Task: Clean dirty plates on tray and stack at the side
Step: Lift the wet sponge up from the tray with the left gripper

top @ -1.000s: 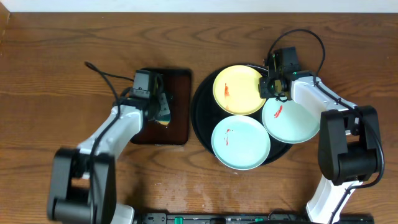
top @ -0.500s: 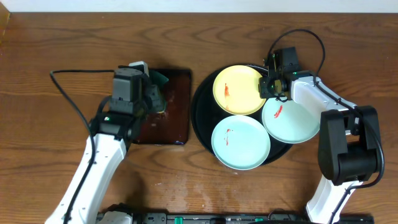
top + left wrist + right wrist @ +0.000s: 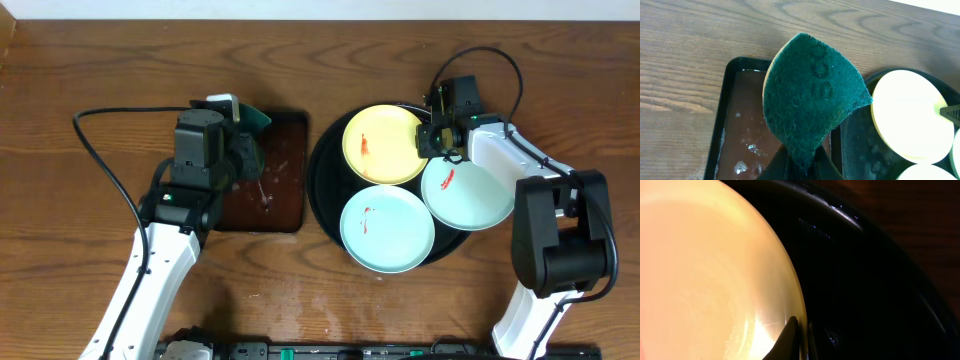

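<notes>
My L pincer [image 3: 800,164] clamped on green sponge [image 3: 812,95] over wet brown tray [image 3: 742,110]; R pincer [image 3: 800,332] nipped narrow on yellow plate [image 3: 705,270] rim, on black tray [image 3: 865,270].

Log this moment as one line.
left jaws: shut on sponge | right jaws: shut on yellow plate | black tray: three smeared plates

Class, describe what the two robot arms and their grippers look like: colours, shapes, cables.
Both the left arm and right arm have white rounded links, black boxy joints and a looping black cable. The left gripper and right gripper have dark slim fingers.
</notes>
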`<state>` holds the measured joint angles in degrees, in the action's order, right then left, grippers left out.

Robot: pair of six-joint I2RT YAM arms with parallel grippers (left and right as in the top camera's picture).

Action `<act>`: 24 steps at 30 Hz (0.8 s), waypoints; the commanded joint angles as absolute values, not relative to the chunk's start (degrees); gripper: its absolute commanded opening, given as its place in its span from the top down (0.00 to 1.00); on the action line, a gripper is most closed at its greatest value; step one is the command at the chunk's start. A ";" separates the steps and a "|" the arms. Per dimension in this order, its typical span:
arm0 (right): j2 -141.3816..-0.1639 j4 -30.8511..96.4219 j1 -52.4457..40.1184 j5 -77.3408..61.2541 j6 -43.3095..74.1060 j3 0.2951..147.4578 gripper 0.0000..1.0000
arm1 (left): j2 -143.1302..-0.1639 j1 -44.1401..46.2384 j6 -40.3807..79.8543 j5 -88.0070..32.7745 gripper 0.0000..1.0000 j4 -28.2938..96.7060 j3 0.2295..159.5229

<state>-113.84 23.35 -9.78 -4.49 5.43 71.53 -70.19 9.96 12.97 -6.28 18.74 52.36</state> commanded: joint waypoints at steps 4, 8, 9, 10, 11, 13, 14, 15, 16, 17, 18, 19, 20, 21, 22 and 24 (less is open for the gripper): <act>-112.55 23.38 -10.17 -4.95 5.06 72.10 0.94 | -70.02 9.65 15.81 2.50 0.93 17.87 52.56; -112.55 23.35 -10.17 -4.95 5.06 72.10 0.94 | -70.17 9.76 25.39 -1.67 0.93 17.34 52.40; -112.55 23.35 -10.17 -4.93 5.06 72.10 0.94 | -70.43 9.96 24.86 -4.67 0.93 16.49 52.38; -112.55 23.35 -10.17 -4.95 5.06 72.10 0.94 | -70.74 10.11 23.27 -5.74 0.93 15.70 52.38; -112.55 23.35 -10.17 -4.93 5.06 72.10 0.95 | -70.81 10.07 20.82 -4.69 0.93 15.46 52.40; -112.55 23.38 -10.17 -4.93 5.06 72.10 0.95 | -70.78 9.26 20.18 3.44 0.93 16.56 52.40; -112.55 23.40 -10.17 -4.95 5.06 72.10 0.95 | -70.78 8.62 23.14 5.67 0.93 17.39 52.40; -112.55 23.42 -10.17 -4.95 5.06 72.10 0.95 | -70.83 7.97 27.42 4.71 0.92 17.93 52.36; -112.55 23.42 -10.15 -4.93 5.06 72.10 0.95 | -70.96 7.75 30.28 2.07 0.93 17.82 52.25; -112.55 23.40 -10.13 -4.93 5.06 72.10 0.95 | -71.29 7.81 31.09 -1.56 0.93 16.95 52.14; -112.55 23.35 -10.13 -4.93 5.06 72.10 0.95 | -71.77 8.05 28.77 -4.23 0.92 15.66 52.14; -112.55 23.33 -10.13 -4.93 5.06 72.10 0.94 | -72.03 8.12 25.17 -4.71 0.92 14.94 52.14; -112.55 23.33 -10.13 -4.95 5.06 72.10 0.95 | -72.10 8.01 20.80 -3.77 0.92 14.94 52.14; -112.55 23.33 -10.11 -4.95 5.06 72.10 0.95 | -72.14 7.64 19.79 -1.65 0.92 15.75 52.14; -112.55 23.35 -10.13 -4.95 5.06 72.10 0.95 | -72.16 7.25 22.37 -0.82 0.92 16.67 52.12; -112.55 23.35 -10.13 -4.95 5.06 72.10 0.95 | -72.73 7.14 32.38 -3.07 0.93 17.34 51.64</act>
